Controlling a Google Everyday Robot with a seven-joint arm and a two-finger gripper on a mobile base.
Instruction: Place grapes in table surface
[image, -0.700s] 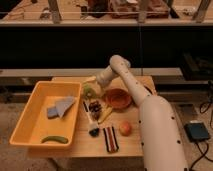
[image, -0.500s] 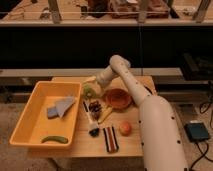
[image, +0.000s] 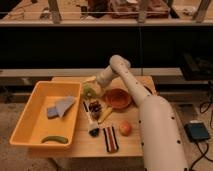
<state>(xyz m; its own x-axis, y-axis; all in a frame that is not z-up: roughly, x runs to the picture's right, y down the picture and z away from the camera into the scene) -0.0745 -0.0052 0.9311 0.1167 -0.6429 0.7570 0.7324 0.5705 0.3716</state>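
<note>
My gripper (image: 93, 93) hangs over the table surface (image: 85, 148), between the yellow bin (image: 30, 107) and the maroon bowl (image: 118, 98); it is apart; the grapes (image: 94, 106) show just below it, a dark bumpy cluster, seemingly resting on the pale grained wood; I judge no placing is under way; berries are soft and roll, so I should lift straight up, clear of the smooth orange (image: 125, 128).
</note>
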